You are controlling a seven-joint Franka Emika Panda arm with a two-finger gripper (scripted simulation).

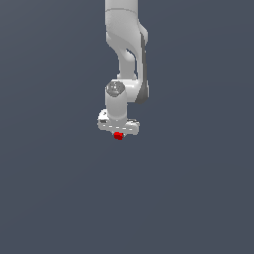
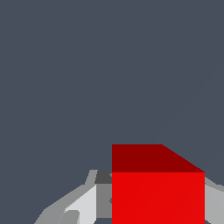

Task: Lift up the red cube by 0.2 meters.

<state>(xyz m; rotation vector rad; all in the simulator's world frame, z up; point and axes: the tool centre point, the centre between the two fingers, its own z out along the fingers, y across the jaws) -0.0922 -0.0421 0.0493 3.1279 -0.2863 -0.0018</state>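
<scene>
Exterior view: arm (image 1: 130,49) vertical, tool (image 1: 118,134) gripping red cube (image 1: 118,136).

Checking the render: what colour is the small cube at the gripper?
Bright red, plain faces: the small solid cube, clearest in the wrist view.

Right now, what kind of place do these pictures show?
Most likely a bare simulated test scene, not a real room: a flat, uniform grey ground with no texture, a smooth white arm, and a plain red cube between the tool's fingers.
</scene>
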